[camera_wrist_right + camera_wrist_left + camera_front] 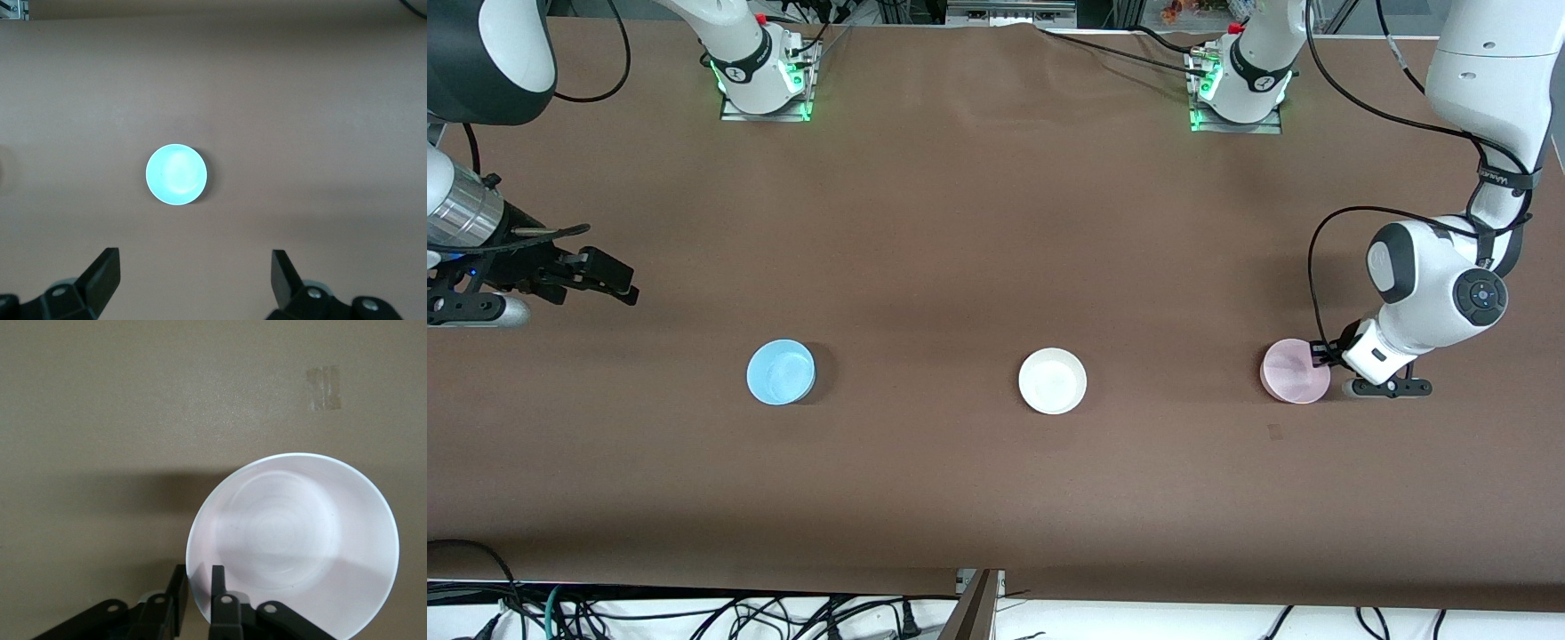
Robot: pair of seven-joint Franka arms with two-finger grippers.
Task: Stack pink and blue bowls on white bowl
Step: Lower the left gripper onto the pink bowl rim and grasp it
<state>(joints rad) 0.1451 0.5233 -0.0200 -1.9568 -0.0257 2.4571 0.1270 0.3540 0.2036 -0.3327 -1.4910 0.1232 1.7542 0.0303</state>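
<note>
Pinching the rim of the pale pink plastic bowl (293, 550) between narrowed fingers, the left gripper (195, 590) is taking an edge hold at the left arm's end of the table (likely for lifting onto the plain white plastic bowl (1052, 380)). The right gripper (193, 277) is waiting spread wide over bare table near the sky-blue plastic bowl (781, 372).

blue bowl (781, 372): upright, toward right arm's end | white bowl (1052, 380): upright, between the other two | pink bowl (1294, 371): upright, toward left arm's end, rim between left claw (197, 592) fingers
</note>
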